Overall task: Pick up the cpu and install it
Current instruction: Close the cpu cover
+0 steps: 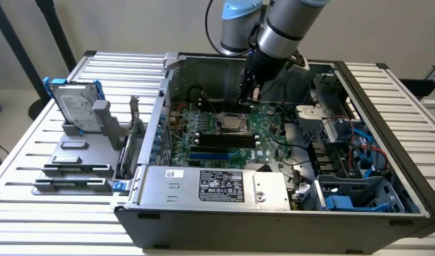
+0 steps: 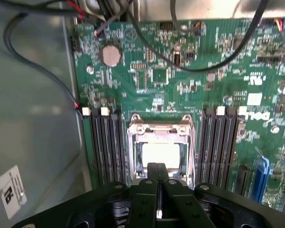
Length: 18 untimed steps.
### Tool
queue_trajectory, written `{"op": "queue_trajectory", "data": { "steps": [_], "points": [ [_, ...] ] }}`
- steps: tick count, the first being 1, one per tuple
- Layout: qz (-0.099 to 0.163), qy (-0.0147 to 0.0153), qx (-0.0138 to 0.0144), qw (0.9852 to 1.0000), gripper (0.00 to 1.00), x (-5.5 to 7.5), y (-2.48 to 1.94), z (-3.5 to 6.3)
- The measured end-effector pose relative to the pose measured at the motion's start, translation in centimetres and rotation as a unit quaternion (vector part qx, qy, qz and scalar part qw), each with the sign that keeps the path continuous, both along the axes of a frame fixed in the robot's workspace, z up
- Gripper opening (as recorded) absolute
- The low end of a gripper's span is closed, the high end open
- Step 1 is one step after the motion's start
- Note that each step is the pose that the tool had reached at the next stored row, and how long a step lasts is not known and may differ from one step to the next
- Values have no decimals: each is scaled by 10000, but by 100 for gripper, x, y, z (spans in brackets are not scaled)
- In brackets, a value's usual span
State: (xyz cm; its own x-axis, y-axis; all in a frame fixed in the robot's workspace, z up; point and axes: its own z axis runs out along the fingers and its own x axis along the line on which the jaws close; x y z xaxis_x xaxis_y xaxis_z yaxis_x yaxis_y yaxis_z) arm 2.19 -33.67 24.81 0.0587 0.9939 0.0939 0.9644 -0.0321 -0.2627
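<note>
The cpu [image 2: 159, 155], a pale silver square, lies flat inside the metal socket frame [image 2: 159, 129] on the green motherboard [image 2: 199, 90]. In the exterior view the cpu [image 1: 234, 124] shows in the socket near the middle of the open computer case. My gripper [image 2: 156, 167] has its two black fingers pressed together with nothing visible between them, and their tips hang just over the socket's near edge. Seen from outside, my gripper [image 1: 249, 99] hangs above the board, a little beyond the socket.
Black memory slots [image 2: 104, 147] flank the socket on both sides. Dark cables [image 2: 213, 59] loop over the board. A grey box with a white label [image 1: 217, 186] fills the case's front. A silver hard drive with blue brackets [image 1: 77, 106] stands on a grey holder at the exterior view's left.
</note>
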Motion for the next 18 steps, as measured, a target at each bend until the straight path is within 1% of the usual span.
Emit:
{"op": "queue_trajectory", "data": {
  "steps": [2,3,4,6,9,13,18],
  "points": [
    [2,43,3,10000,11,-51,0,-4],
    [4,59,5,10000,11,-76,0,-7],
    [7,73,8,10000,11,-102,-1,-11],
    [15,90,11,10000,11,-157,0,-20],
    [22,106,11,9999,11,-257,-1,-42],
    [28,116,11,9999,11,-408,-1,-89],
    [38,121,12,9999,11,-425,0,-176]
  ]
}}
